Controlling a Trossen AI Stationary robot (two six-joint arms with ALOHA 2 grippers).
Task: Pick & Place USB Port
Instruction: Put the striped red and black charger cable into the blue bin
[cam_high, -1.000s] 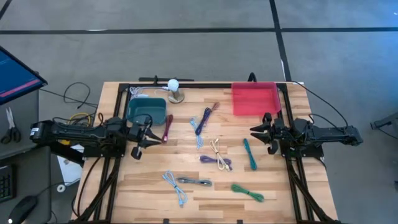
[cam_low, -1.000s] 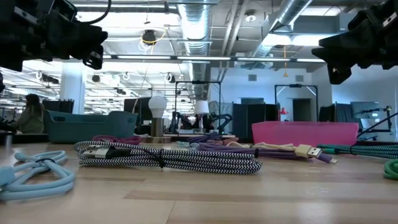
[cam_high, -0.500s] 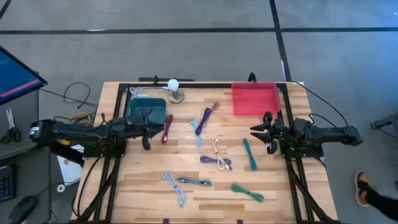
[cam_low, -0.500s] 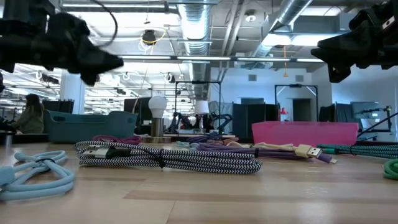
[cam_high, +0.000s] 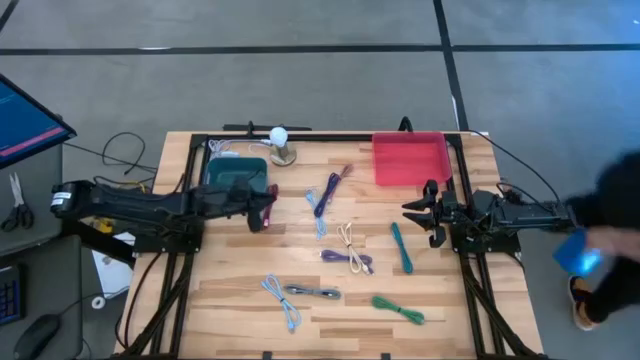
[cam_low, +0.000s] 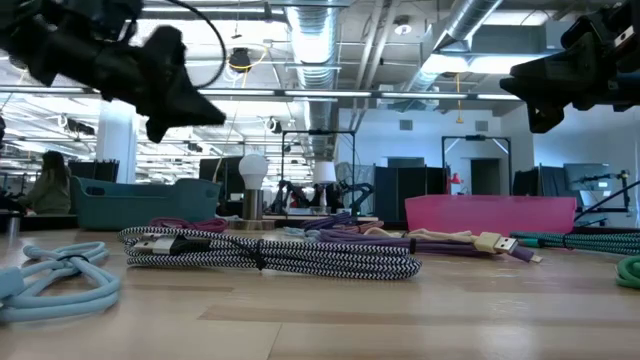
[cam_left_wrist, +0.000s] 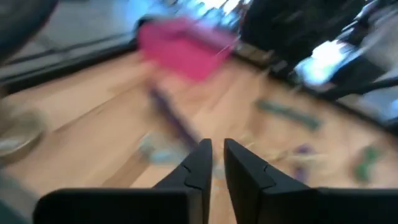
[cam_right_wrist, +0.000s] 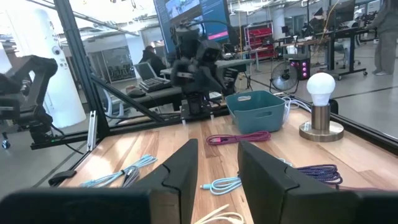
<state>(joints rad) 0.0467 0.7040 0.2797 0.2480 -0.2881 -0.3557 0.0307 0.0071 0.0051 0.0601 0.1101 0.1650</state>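
From above we logged the left tool (cam_high: 262, 208), fingers nearly together and empty, just beside the maroon cable (cam_high: 270, 203) and teal bin (cam_high: 236, 177). Right tool (cam_high: 424, 212) hung partly open, empty. Only the low view showed the striped cable (cam_low: 270, 253)'s USB plug.

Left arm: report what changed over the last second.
The left end effector swung from beside the teal bin out toward the maroon cable, its fingers closing in, holding nothing. The right end effector and the cables stayed put.
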